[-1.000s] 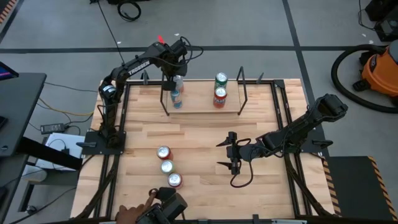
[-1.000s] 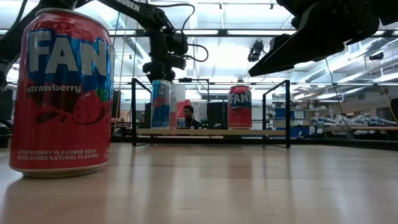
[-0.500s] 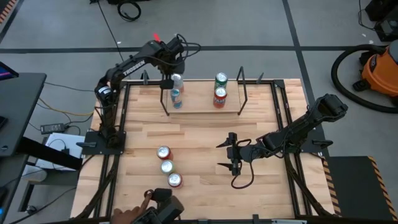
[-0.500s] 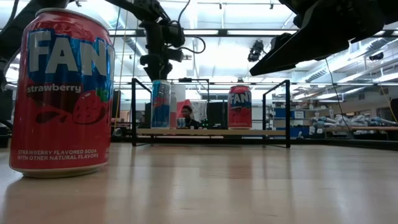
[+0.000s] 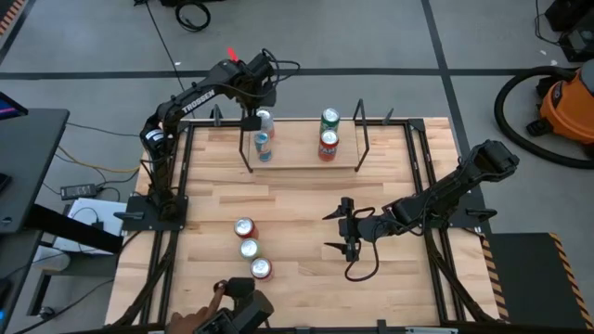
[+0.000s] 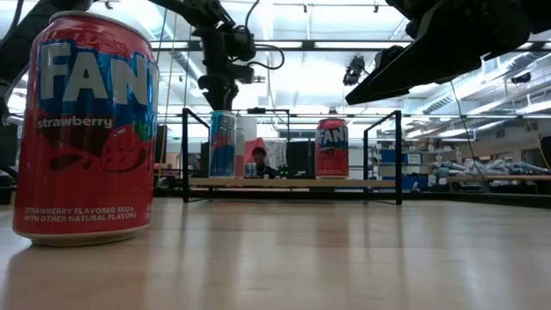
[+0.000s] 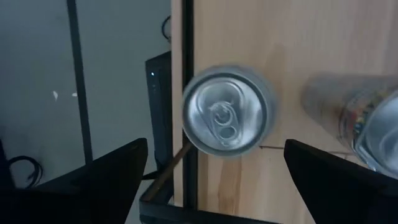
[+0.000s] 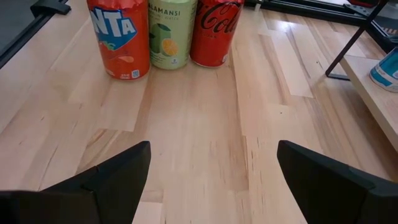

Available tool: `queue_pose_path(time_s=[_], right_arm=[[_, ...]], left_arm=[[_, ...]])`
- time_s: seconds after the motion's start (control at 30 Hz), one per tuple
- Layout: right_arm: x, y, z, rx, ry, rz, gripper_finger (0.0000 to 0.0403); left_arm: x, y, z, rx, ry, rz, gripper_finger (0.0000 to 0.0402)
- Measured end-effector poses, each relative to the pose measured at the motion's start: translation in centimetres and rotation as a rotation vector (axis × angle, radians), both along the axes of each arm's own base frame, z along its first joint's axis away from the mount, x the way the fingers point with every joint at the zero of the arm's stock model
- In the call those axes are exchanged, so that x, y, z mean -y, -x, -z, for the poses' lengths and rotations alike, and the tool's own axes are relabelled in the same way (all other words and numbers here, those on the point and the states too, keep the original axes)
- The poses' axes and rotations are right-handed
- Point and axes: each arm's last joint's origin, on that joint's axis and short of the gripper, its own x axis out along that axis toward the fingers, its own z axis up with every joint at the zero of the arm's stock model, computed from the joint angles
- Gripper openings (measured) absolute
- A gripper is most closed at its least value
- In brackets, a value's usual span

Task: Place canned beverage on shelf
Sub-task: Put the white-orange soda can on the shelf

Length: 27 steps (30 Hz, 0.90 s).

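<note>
My left gripper (image 5: 252,119) hangs over the left end of the shelf (image 5: 299,160), fingers spread wide and holding nothing. Looking down past them I see the silver top of a can (image 7: 225,110) straight below, standing at the shelf's back edge, with a second can (image 7: 364,121) just beside it on the plank. From above, these are the white-topped can (image 5: 265,120) at the back and the blue and white can (image 5: 263,146) in front of it, both upright near the left black rod upright (image 5: 245,144). From table height the blue and white can (image 6: 223,143) stands on the shelf (image 6: 293,182) directly under my left gripper (image 6: 217,86), which is clear of its top.

Toward the shelf's right end stand two more cans: a green-topped one (image 5: 329,118) at the back and a red Fanta can (image 5: 327,144) in front.

My right gripper (image 5: 340,232) hovers over the open tabletop (image 5: 297,204), well apart from the shelf, its fingers also wide and empty. Ahead of it three cans stand in a row touching one another: a strawberry Fanta can (image 8: 119,36), a green Calamansi can (image 8: 171,32) and a red Coca-Cola can (image 8: 215,30).

A strawberry Fanta can (image 6: 85,127) fills the near left of the table-height view. A person's hand (image 5: 206,312) shows at the table's near edge
</note>
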Motion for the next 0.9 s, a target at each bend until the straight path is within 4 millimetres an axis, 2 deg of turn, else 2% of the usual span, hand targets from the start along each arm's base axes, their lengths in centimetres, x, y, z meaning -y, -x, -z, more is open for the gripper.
queue_pose_path(time_s=[0.3, 0.73, 0.9], right_arm=[[0.0, 0.0, 0.0, 0.002, -0.001, 0.0, 0.0362], [-0.1, -0.1, -0.2, 0.019, -0.019, -0.014, 0.0362], [-0.2, -0.2, -0.3, 0.028, -0.027, -0.023, 0.0362]], left_arm=[[-1.4, -0.5, -0.5, 0.175, -0.048, -0.2, 0.0389], [-2.5, 0.4, 0.0, 0.339, 0.11, -0.657, 0.0389], [-2.8, 0.7, 0.0, 0.403, 0.187, -0.773, 0.0389]])
